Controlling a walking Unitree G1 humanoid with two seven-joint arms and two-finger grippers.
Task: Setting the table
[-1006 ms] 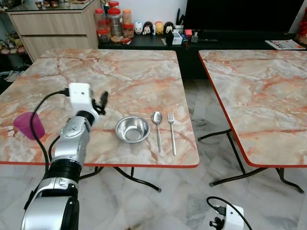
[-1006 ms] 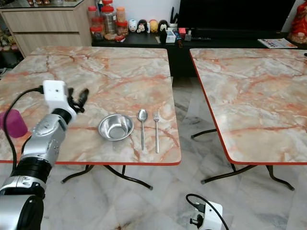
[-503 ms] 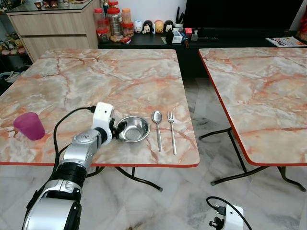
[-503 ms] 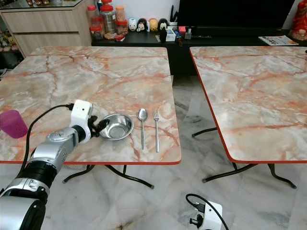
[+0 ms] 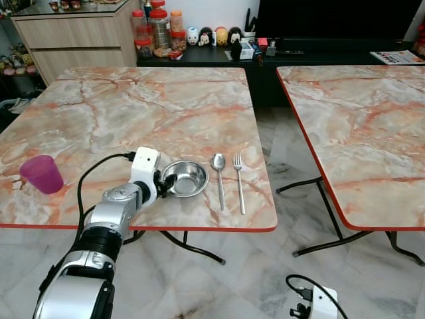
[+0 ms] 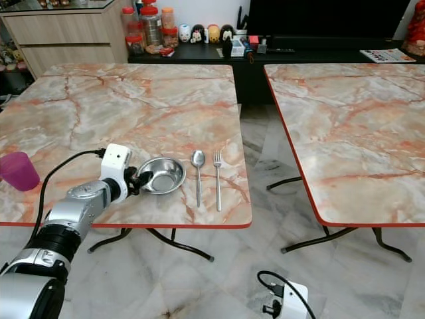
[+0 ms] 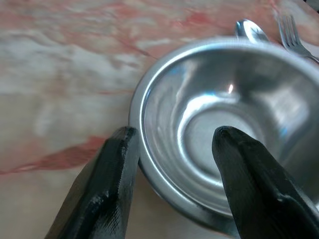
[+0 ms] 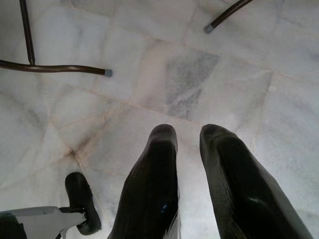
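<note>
A steel bowl [image 5: 188, 177] sits near the front edge of the marble table [image 5: 133, 113]. To its right lie a spoon [image 5: 219, 177] and a fork [image 5: 238, 183], side by side. My left gripper [image 5: 161, 184] is open at the bowl's left rim. In the left wrist view the left gripper [image 7: 174, 134] straddles the bowl [image 7: 259, 104], with one finger outside the rim and one inside. A pink cup [image 5: 41, 174] stands at the table's left edge, well left of the arm. My right gripper [image 8: 187, 132] hangs idle over the floor, its fingers close together.
A second marble table [image 5: 358, 133] stands to the right across a gap of tiled floor [image 5: 279, 153]. A wooden cabinet [image 5: 73, 40], jars [image 5: 156, 30] and a dark TV bench [image 5: 299, 53] line the back wall. Table legs [image 8: 50, 67] cross the floor below.
My left gripper swung right from the table's left part to the bowl's rim and dropped low. In the last half second it was still moving.
</note>
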